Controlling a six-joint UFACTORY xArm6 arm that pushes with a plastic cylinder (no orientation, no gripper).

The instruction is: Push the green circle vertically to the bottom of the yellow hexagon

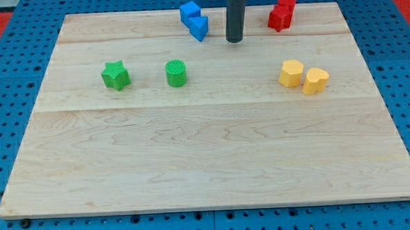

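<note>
The green circle (177, 73) stands on the wooden board at the upper left of centre. The yellow hexagon (291, 74) sits at the upper right, touching a yellow heart-like block (315, 80) on its right. My tip (234, 40) is near the view's top, at about mid-width. It is up and to the right of the green circle and up and to the left of the yellow hexagon, touching neither.
A green star (115, 75) lies left of the green circle. Two blue blocks (194, 20) sit at the top, just left of my tip. Two red blocks (282, 13) sit at the top right. The board (207, 163) lies on a blue pegboard.
</note>
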